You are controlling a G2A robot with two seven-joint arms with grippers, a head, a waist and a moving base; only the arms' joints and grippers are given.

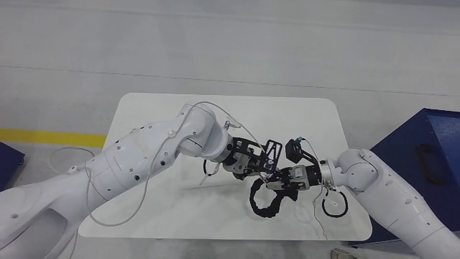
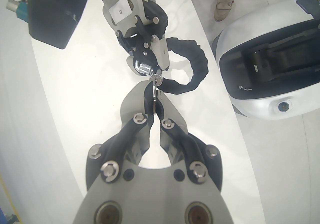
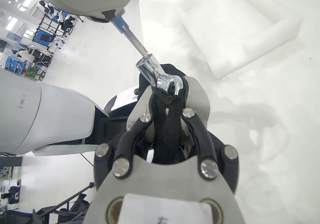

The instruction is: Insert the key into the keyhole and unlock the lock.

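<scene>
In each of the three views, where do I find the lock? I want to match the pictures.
Top view: the lock, a black loop, just below the right gripper.
Left wrist view: its chrome cylinder and black loop, beyond the key.
Right wrist view: its chrome cylinder, meeting the key's tip.
Shared landmark: the right gripper, shut on the lock.

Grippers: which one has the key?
The left gripper: shut on the key, blade tip at the keyhole. The right gripper instead clamps the black-sleeved cable lock.
</scene>
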